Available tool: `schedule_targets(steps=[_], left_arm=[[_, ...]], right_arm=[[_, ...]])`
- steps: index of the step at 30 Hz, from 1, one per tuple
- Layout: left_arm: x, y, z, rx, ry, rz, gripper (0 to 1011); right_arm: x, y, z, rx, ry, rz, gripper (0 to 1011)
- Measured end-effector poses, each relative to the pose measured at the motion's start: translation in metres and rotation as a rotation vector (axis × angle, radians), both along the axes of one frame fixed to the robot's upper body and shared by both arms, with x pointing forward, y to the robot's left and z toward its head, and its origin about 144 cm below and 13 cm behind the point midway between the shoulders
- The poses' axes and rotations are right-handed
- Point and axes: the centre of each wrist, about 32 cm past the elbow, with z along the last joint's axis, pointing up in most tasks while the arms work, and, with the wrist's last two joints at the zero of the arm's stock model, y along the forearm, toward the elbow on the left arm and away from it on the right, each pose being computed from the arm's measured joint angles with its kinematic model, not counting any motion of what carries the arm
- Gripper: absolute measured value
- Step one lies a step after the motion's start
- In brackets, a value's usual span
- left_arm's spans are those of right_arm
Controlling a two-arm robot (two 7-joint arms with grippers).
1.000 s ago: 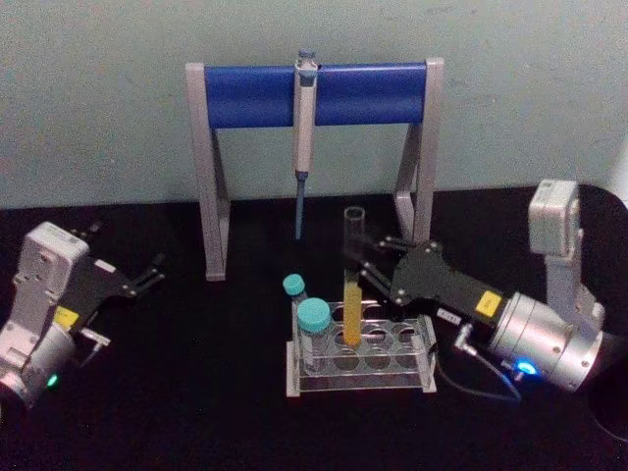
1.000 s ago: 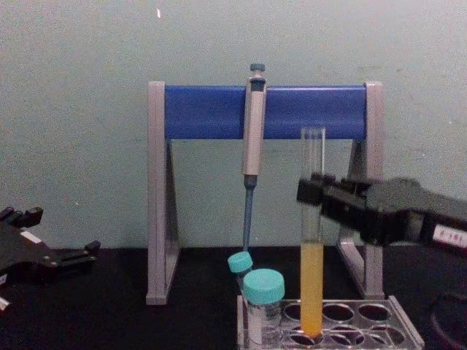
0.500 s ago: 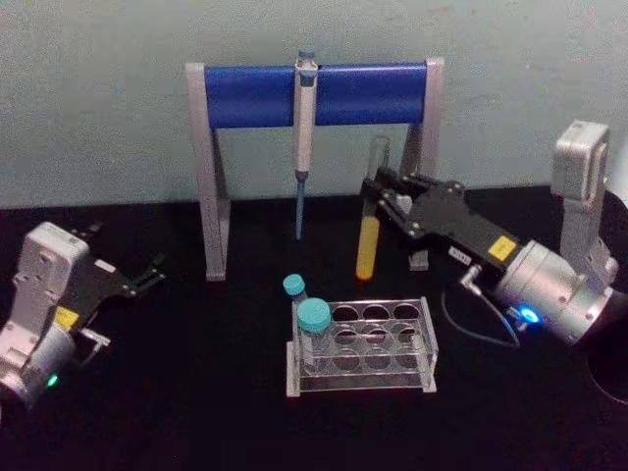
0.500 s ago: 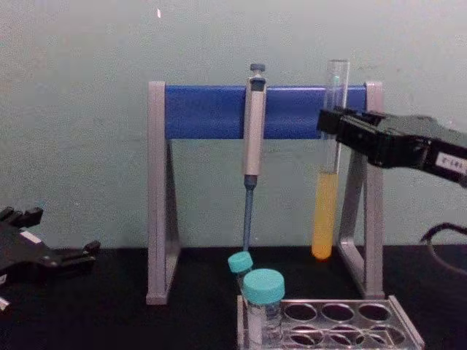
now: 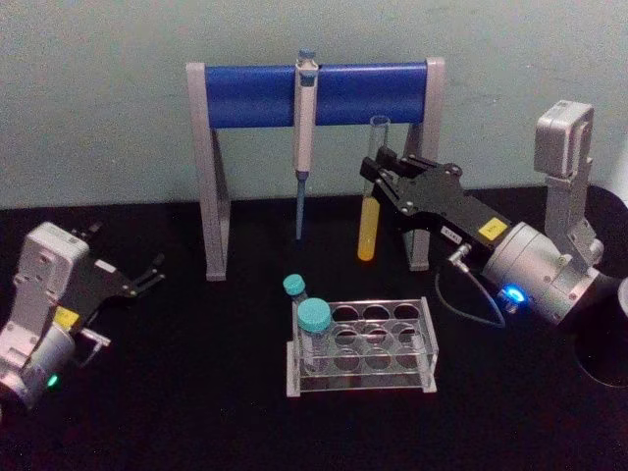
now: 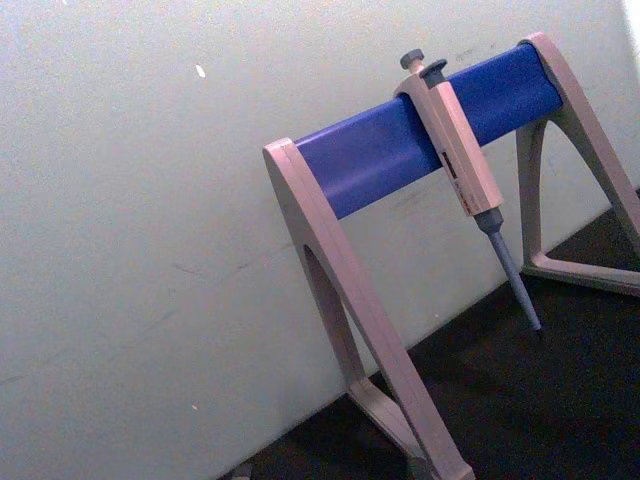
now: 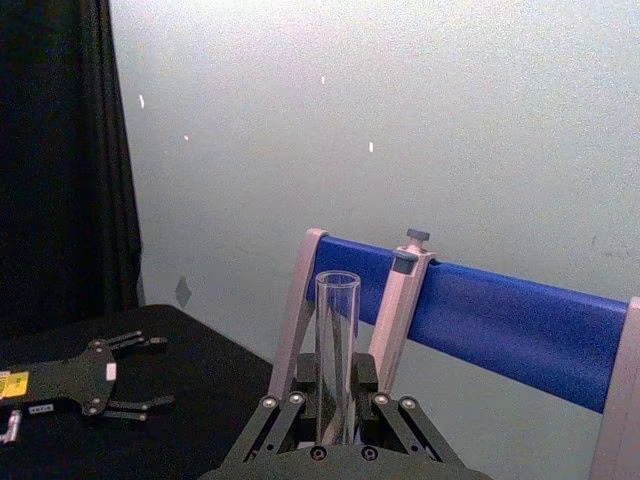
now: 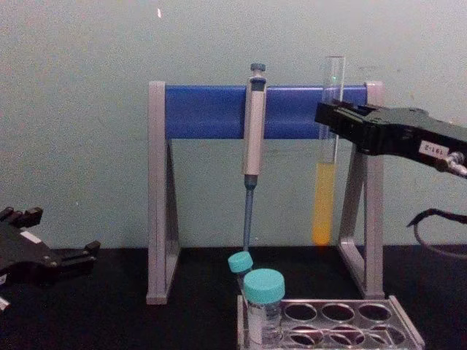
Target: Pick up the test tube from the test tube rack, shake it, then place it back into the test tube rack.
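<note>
1. My right tool is clenched on the test tube. It grips the clear upper part a little below the open mouth, and the tube hangs upright from the fingers.
2. Below my tool, yellow-orange liquid fills the tube's lower part. The rounded bottom is in the air, well above the black surface and touching nothing.
3. The test tube rack sits on the surface below my right tool and nearer to my body, well apart from the tube.
4. Two teal-capped vials, a larger one and a smaller one, stand at the end of the rack that lies to the left of my right tool.
5. Just behind my right tool is the grey-legged stand with its blue crossbar. In the chest view the tube's mouth rises just above the crossbar, near the stand's right leg.
6. A grey-blue pipette hangs from the crossbar to the left of my right tool, tip pointing down and apart from the tube.
7. My left tool is far to the left of my right tool and low over the surface. It is released, with its fingers spread and nothing between them.
</note>
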Motion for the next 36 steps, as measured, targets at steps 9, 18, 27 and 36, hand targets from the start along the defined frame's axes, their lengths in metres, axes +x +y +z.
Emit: schedule_targets(steps=[9, 18, 27, 36], left_arm=[[0.000, 0.000, 0.000, 0.000, 0.000, 0.000, 1001], [0.000, 0.000, 0.000, 0.000, 0.000, 0.000, 1001], [0.000, 0.000, 0.000, 0.000, 0.000, 0.000, 1001], [0.000, 0.000, 0.000, 0.000, 0.000, 0.000, 1001]], right_arm=[[-0.003, -0.005, 0.002, -0.011, -0.002, -0.008, 218], [-0.026, -0.023, 0.003, -0.028, -0.007, -0.005, 218], [-0.048, -0.017, -0.004, -0.017, 0.019, 0.084, 218], [-0.035, 0.003, -0.003, 0.003, 0.015, 0.129, 218]])
